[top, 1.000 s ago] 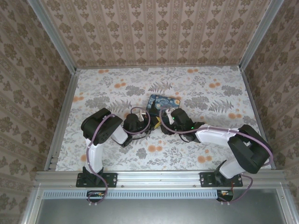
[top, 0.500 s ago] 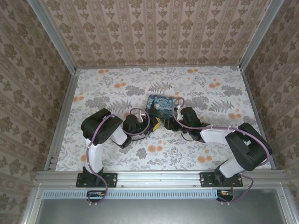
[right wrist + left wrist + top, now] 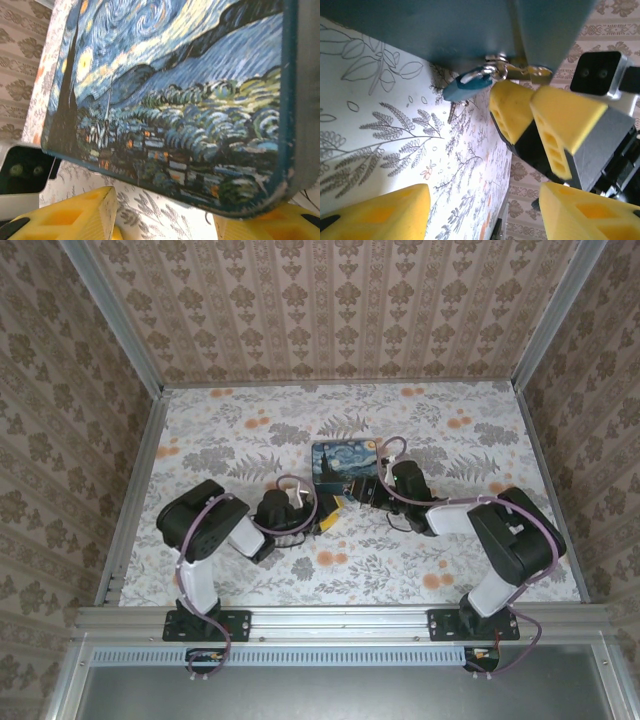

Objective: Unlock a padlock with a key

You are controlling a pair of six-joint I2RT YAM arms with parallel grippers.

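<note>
My left gripper [image 3: 480, 212] stood open, its yellow fingertips [image 3: 375, 212] wide apart with nothing between them. The padlock [image 3: 466, 86] hung ahead of that gap and slightly to its left, by its shackle from the metal clasp on the side of the printed box [image 3: 470, 30]. It was a small rounded body, glossy teal-blue, with a bright silver loop at one end. What looked like a thin metal key [image 3: 451, 111] pointed from it back toward me. My right gripper [image 3: 525, 97] faced me just right of the padlock, its fingers chunky yellow wedges with hollow pockets on dark grey mounts. It was open too, gripping nothing. Just beyond its tips the box showed a smooth lid of swirling blue and yellow paint, with a rounded corner and a dark teal rim. The cloth was white, printed with grey ferns and small orange flowers.
</note>
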